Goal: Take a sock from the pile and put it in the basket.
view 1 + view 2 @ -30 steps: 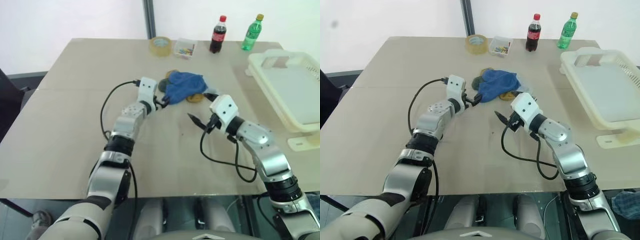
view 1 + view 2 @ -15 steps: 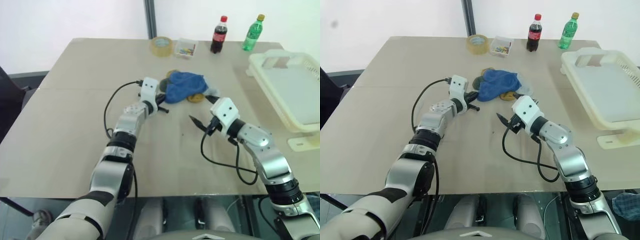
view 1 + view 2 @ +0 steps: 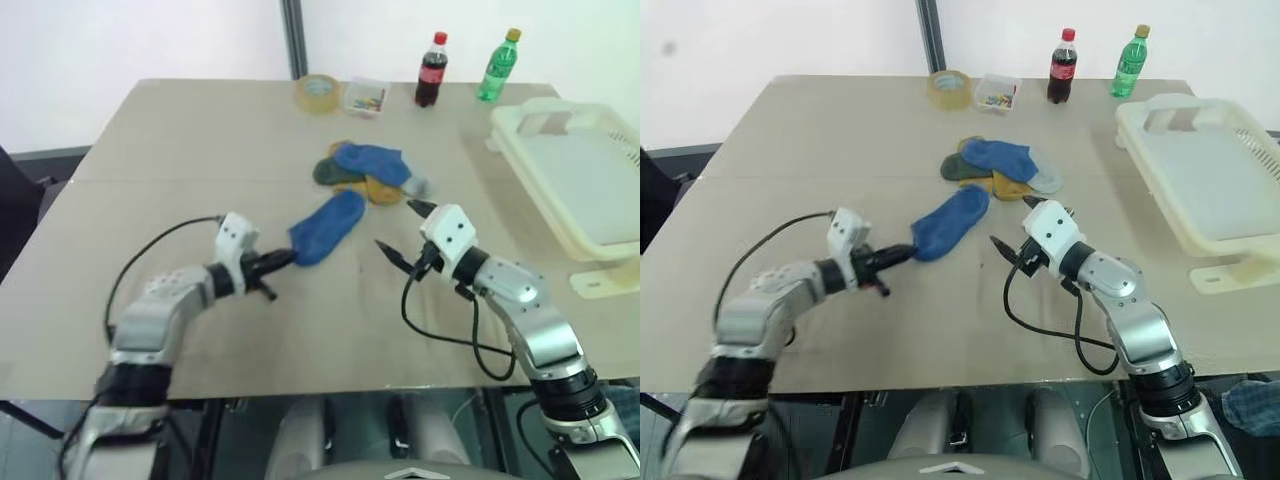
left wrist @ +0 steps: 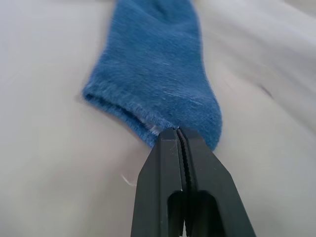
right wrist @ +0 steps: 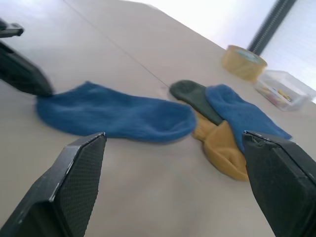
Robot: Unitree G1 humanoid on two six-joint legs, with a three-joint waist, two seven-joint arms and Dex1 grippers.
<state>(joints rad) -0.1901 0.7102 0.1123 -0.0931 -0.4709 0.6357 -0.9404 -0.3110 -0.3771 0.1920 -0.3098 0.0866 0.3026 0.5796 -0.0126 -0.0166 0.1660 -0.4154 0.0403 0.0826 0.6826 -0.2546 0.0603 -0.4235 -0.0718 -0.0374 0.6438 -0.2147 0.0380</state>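
Beige tabletop (image 3: 180, 140) carries everything. Cream slotted basket (image 3: 575, 180) sits at its right edge, well apart from the pile (image 3: 370, 175) of blue, green, yellow and grey socks at mid-table. One blue sock (image 3: 325, 225) lies stretched flat just left of the pile, its cuff pinched by the clenched left gripper (image 3: 285, 258). Right gripper (image 3: 398, 232) hovers beside it, fingers (image 5: 74, 182) spread wide, grasping nothing.

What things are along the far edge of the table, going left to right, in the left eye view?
Tape roll → small clear box → cola bottle → green bottle → basket.
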